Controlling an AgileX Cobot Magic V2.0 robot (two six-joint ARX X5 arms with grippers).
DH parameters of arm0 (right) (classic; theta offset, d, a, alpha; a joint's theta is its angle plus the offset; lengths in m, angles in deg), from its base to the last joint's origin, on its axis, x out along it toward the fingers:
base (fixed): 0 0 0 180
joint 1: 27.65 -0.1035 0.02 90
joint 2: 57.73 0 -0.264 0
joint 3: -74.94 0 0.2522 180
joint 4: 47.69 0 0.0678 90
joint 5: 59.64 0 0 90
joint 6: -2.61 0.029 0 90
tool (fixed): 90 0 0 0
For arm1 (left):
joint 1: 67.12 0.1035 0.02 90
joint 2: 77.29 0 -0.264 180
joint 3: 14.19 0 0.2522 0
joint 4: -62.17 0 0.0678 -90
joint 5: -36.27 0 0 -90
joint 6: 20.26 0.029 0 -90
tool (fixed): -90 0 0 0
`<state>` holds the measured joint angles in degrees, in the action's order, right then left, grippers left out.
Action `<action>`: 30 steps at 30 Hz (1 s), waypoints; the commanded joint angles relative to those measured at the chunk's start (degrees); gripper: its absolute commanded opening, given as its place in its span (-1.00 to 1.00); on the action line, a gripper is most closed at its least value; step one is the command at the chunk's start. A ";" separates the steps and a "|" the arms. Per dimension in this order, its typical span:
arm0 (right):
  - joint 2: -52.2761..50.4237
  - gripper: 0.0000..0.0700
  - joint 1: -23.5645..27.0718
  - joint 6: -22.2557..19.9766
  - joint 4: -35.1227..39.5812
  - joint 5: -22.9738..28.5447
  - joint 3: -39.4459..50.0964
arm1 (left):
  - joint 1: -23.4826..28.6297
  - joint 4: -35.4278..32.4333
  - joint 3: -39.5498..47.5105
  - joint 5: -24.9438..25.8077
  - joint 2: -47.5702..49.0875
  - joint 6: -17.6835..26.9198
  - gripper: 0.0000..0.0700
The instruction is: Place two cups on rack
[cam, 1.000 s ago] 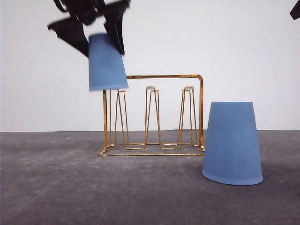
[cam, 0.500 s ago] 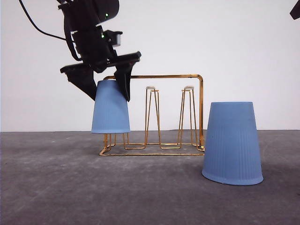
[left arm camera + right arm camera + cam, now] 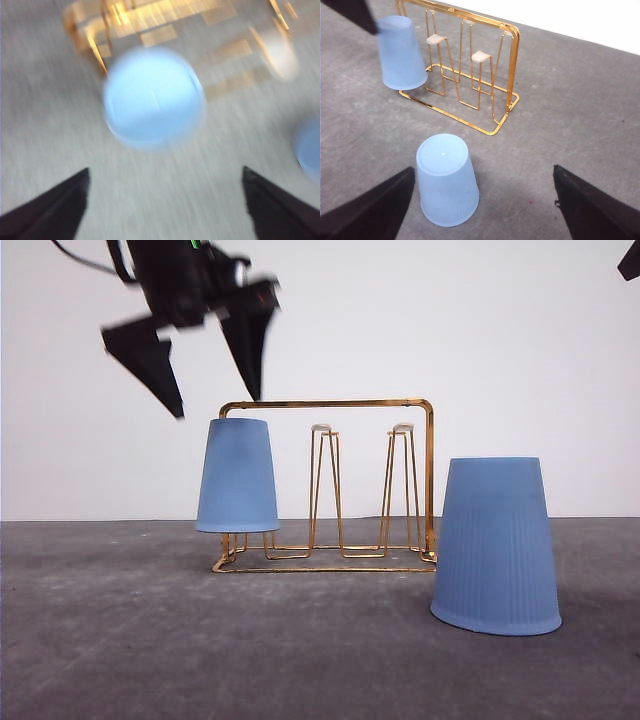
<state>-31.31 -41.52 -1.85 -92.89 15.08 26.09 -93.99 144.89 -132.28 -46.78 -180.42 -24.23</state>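
One light-blue ribbed cup hangs upside down over the left prong of the gold wire rack. My left gripper is open just above that cup, blurred, and touches nothing. In the left wrist view the cup's base lies beyond the spread fingertips, with the rack behind it. The second cup stands upside down on the table, in front of the rack's right end. My right gripper is open off to the right of this cup, and the rack and the hung cup lie further off.
The grey table runs back to a white wall. Two white-tipped prongs on the rack are bare. A dark bit of the right arm shows at the top right corner.
The left gripper lowered the cup onto the rack's left prong, let go of it and rose with its fingers spread. The second cup and the right arm have not moved.
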 commanded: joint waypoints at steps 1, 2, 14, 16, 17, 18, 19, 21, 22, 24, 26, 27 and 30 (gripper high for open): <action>0.70 0.61 -0.26 1.82 0.47 -1.11 -0.50 | -0.35 1.19 -1.17 2.54 0.47 2.01 0.42; 1.11 0.61 -0.26 2.53 0.34 -1.54 -0.50 | -0.35 1.36 -0.60 3.90 1.50 2.07 0.38; 14.68 0.61 -2.00 5.58 0.19 -5.92 -0.50 | -0.02 -18.98 34.51 6.68 27.36 -1.78 0.18; 17.77 0.61 -2.89 5.58 0.67 -5.89 -0.50 | 0.27 -23.72 41.64 6.68 32.90 -4.57 0.18; 19.29 0.61 -3.32 5.59 1.29 -5.87 -0.50 | 0.40 -25.68 44.72 6.68 35.47 -5.91 0.18; 20.76 0.61 -3.73 5.58 2.04 -5.86 -0.50 | 0.54 -27.43 47.59 6.67 37.96 -7.18 0.18; 22.03 0.61 -4.09 5.57 2.86 -5.86 -0.50 | 0.74 -28.76 50.06 6.66 40.24 -8.33 0.18; 24.96 0.61 -5.00 5.59 5.53 -5.69 -0.50 | 1.17 -30.58 54.69 6.58 45.02 -10.15 0.18; 26.21 0.61 -5.38 5.59 6.88 -5.71 -0.50 | 1.35 -30.88 56.37 6.45 46.96 -10.81 0.18; 29.06 0.62 -6.20 5.59 10.12 -5.39 -0.50 | 1.57 -30.79 59.23 6.21 50.91 -12.03 0.18; 31.82 0.64 -6.93 5.57 13.14 -4.39 -0.50 | 1.58 -30.11 60.79 6.01 53.82 -12.19 0.18; 33.32 0.67 -7.30 5.55 14.51 -3.68 -0.50 | 1.57 -29.67 61.27 5.70 55.04 -12.17 0.18; 38.11 0.70 -8.32 5.54 17.96 -2.67 -0.50 | 1.57 -28.68 61.57 3.56 57.39 -12.17 0.18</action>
<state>5.16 -49.34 3.07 -75.78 12.16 26.09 -92.24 116.48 -70.51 -42.80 -122.67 -35.99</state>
